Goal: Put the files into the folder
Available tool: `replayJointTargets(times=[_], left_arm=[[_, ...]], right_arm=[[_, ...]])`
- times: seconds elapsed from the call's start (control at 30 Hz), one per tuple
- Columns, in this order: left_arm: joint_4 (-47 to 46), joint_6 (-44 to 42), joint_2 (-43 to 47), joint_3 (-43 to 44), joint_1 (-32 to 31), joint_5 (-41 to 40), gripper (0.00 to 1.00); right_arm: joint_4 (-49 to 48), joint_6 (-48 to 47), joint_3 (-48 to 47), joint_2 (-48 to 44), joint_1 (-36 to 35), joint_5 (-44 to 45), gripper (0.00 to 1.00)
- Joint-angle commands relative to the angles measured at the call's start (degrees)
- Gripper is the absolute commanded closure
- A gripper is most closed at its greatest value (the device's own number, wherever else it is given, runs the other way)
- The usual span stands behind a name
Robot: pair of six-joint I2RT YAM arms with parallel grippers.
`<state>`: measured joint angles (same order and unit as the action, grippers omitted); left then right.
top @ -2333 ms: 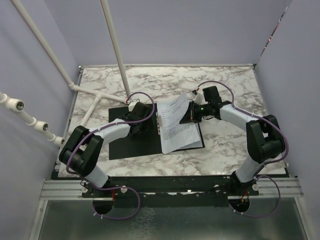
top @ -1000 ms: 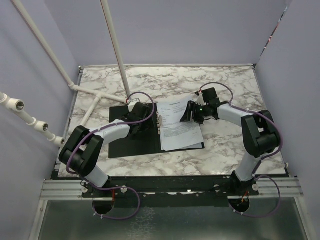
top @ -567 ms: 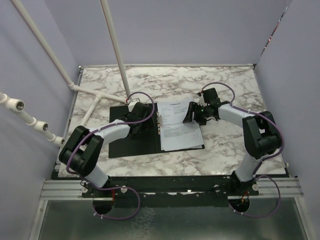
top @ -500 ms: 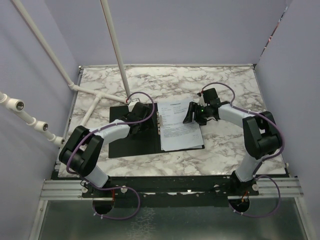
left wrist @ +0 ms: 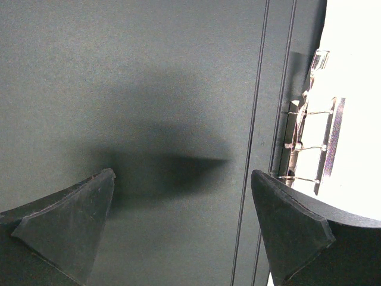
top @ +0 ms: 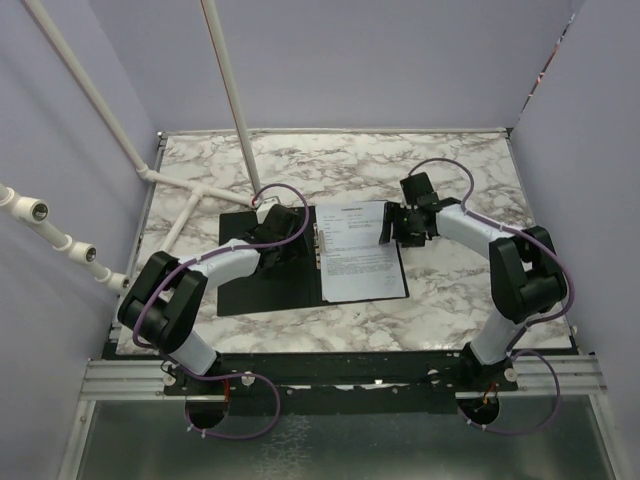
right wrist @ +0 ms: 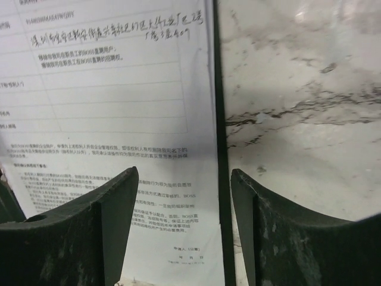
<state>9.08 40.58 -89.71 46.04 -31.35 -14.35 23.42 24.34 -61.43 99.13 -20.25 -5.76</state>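
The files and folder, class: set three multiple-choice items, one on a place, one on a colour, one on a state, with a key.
1. The files lie: A on the right half of the open folder; B on its left half; C on bare marble.
2. The folder's inside is: A red; B black; C white.
3. The jaws of the right gripper are: A shut on the files; B open, empty; C shut on a pen.
Key: 1 A, the sheets sit right of the silver clip; 2 B, its bare left half looks black; 3 B, they stand apart, gripping nothing.

files [top: 360, 255] on right half of folder [top: 250, 300], clip [top: 318, 245] left of them, all on table [top: 330, 165]
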Motion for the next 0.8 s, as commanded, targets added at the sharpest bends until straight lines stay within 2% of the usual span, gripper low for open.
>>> replayJointTargets(times=[0.0, 0.23, 0.77], left_arm=[[1.12, 0.29, -1.20, -2.16, -0.20, 3.17, 0.01], [0.76, 0.13, -1.52, -2.36, -0.29, 3.10, 0.01], [0.84, -0.19, -1.50, -2.44, -0.47, 3.02, 0.01]], right_arm=[[2.27, -0.61, -2.50, -1.69, -0.09, 8.69, 0.31], [-1.08, 0.80, -4.94, 1.35, -0.12, 3.21, 0.31], [-2.21, 0.71, -9.90, 9.20, -0.14, 5.12, 0.31]])
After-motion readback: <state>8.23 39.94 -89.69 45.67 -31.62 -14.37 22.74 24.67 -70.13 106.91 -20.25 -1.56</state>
